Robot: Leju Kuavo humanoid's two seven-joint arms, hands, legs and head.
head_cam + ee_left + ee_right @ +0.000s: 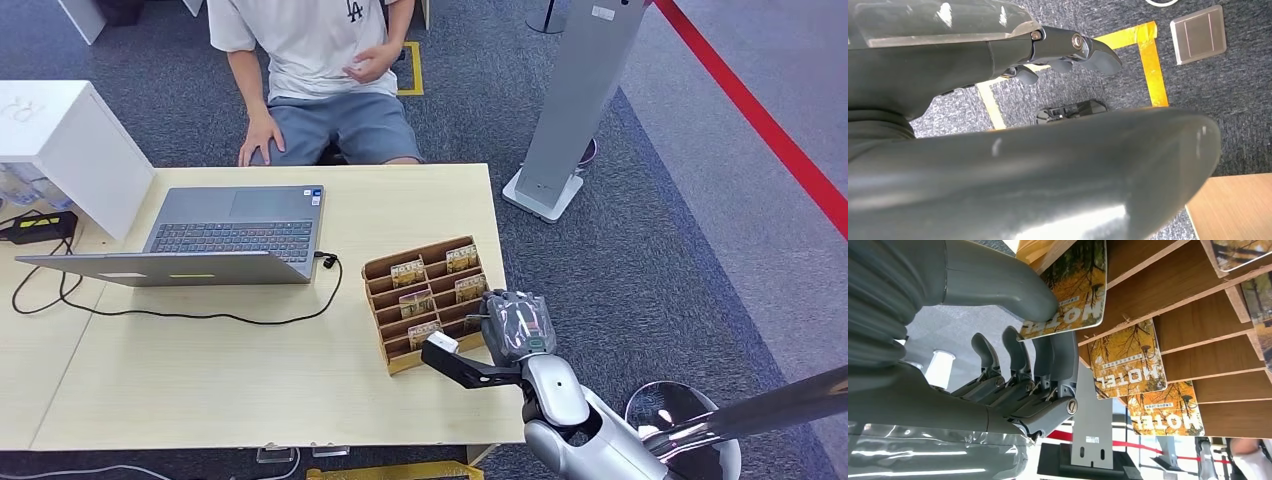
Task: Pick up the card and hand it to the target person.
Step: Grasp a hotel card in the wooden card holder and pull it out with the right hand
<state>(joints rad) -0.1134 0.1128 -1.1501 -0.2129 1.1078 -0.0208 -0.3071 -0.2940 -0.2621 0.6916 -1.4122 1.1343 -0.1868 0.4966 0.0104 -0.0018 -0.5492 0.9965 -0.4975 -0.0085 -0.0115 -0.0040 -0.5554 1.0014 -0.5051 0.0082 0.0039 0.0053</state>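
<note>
A wooden card rack (402,361) stands on the table near its right edge and holds several autumn-photo hotel cards. My right hand (516,325) reaches it from the right. In the right wrist view, the thumb (998,287) presses on the face of the nearest card (1075,287) and the fingers (1060,357) lie behind it, so the card is pinched while its far end sits in a rack slot (1158,290). In the head view this card (423,332) is in the front row. The person (320,60) sits beyond the table's far edge. My left hand (1068,52) hangs over the carpet, holding nothing.
An open laptop (235,235) with a black cable (200,315) lies left of the rack. At the table's left end stands a white box (70,140). A grey stand (580,100) rises on the carpet at the right, beside a red barrier belt (770,125).
</note>
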